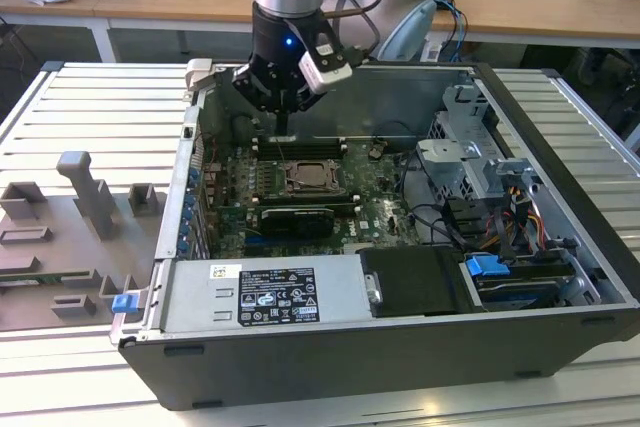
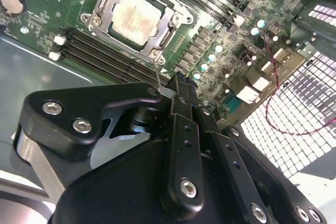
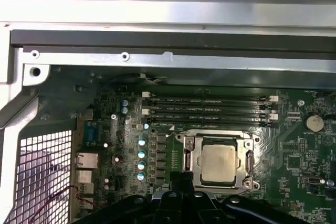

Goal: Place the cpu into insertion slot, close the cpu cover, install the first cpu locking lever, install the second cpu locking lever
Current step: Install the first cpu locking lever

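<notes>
The exterior view stands well back on the counter's (image 1: 80,107) near side. It looks down from high into the open computer case (image 1: 560,147), across its near wall. Both wrist views sit close above the motherboard (image 3: 294,161). The first wrist view faces steeply down over the pincer (image 3: 181,182), and the second wrist view looks along its black body. All three share the insertion slot (image 3: 185,157) and the memory slots (image 3: 210,109) just beside it.
</notes>
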